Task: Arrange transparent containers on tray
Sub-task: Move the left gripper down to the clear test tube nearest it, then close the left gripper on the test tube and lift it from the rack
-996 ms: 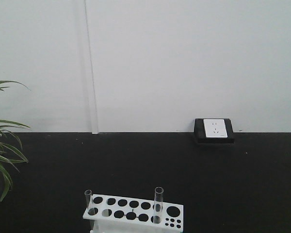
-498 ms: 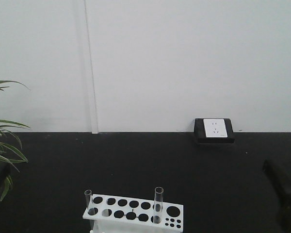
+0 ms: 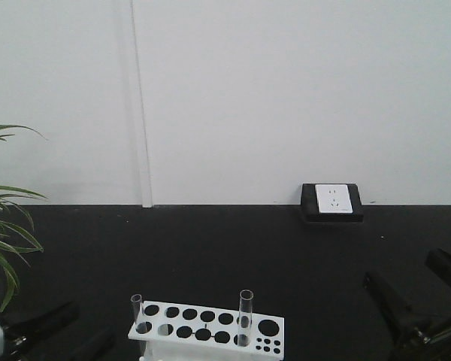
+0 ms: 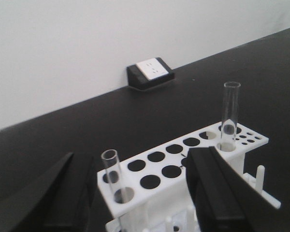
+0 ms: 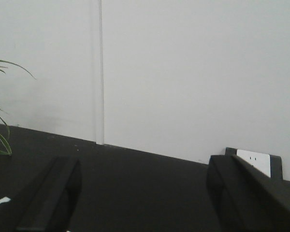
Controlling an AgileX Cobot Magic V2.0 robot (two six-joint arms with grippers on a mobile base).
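Two transparent containers stand upright in a white rack (image 3: 210, 325) at the table's front edge: a thin one (image 3: 137, 310) in the left end and a wider one (image 3: 246, 312) toward the right. My left gripper (image 3: 66, 335) is open at the lower left. In the left wrist view its fingers straddle the rack (image 4: 183, 154), with the left tube (image 4: 111, 173) between them and the right tube (image 4: 230, 113) beyond the right finger. The right gripper (image 3: 415, 284) is open at the lower right, holding nothing. The tray is the white rack.
A black box with a white socket plate (image 3: 331, 201) sits against the white wall at the back right. Green plant leaves (image 3: 4, 226) reach in from the left edge. The tabletop (image 3: 225, 248) is black.
Both grippers have come down into the front view from the sides; one second ago neither showed. The rack and tubes have not moved.
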